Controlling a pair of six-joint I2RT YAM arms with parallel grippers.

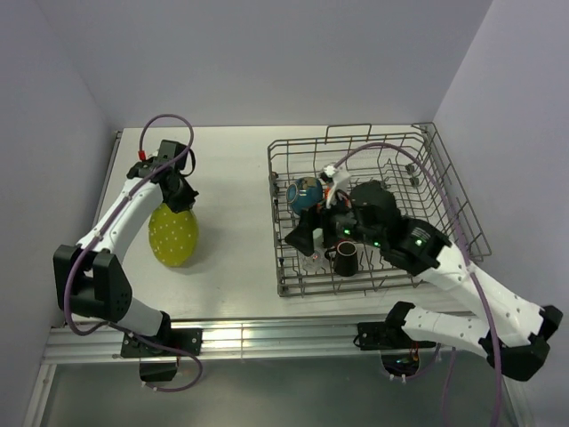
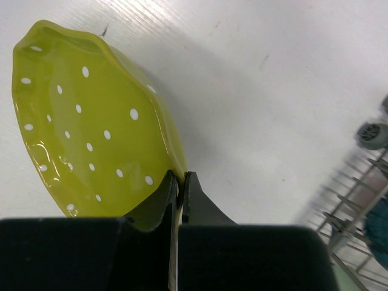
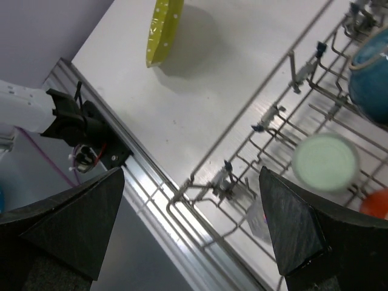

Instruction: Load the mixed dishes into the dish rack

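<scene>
In the overhead view the yellow-green plate [image 1: 173, 234] sits in the left part of the frame, well apart from the dish rack [image 1: 444, 191], which fills the right half of the white tabletop [image 1: 236, 178]. The left pincer [image 2: 180, 182] is clamped narrow on the plate's rim, one finger on each face. Its own camera shows the glossy dotted inside of the plate, and the part of the rim between the fingers is in view, running down between the two dark fingertips. The plate stands steeply on edge; whether its lower edge touches the tabletop cannot be told. The right pincer [image 3: 188, 224] gapes wide and holds nothing, its two dark fingers at the lower corners of its own view. Overhead it is above the left part of the rack, but the arm's black wrist covers much of the rack's middle. Inside the rack, a blue bowl [image 1: 305, 191] lies near the upper left and a dark mug [image 1: 345, 258] near the bottom wire edge. The right wrist view adds a blurred pale green cup [image 3: 318, 160] among the tines and an orange dish [image 3: 377, 203] cut off by the right frame edge, too little of it showing to name.
</scene>
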